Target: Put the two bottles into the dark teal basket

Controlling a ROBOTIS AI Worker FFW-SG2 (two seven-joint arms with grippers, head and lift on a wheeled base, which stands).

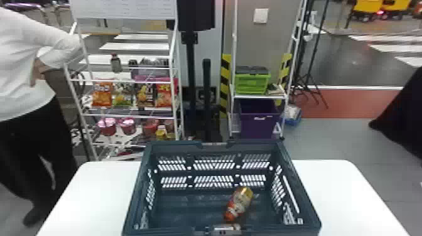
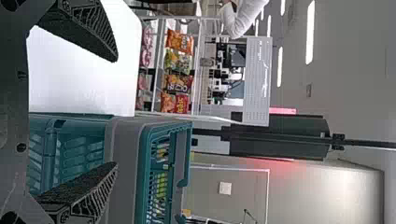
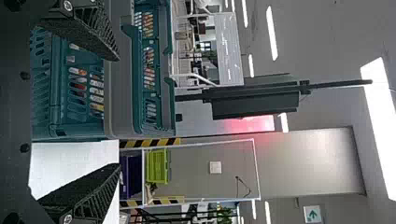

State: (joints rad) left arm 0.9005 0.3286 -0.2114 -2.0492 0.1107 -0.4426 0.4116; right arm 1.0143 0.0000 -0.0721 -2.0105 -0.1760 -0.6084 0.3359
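One bottle, probably firm, smooth and slightly slippery, is contained in the basket toward 4 o'clock and would best be clasped around its middle; the left pincer and right pincer are both spread open.

you have a white shelf rack holding snack bags; beyond it, grey floor; overhead, lit ceiling strips.

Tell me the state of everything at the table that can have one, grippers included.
Dark teal plastic basket: upright, unfolded, open-topped, on the white table.
Orange, white and gold bottle: lying slantwise inside the basket.
Left black two-fingered gripper: open, empty.
Right black two-fingered gripper: open, empty.
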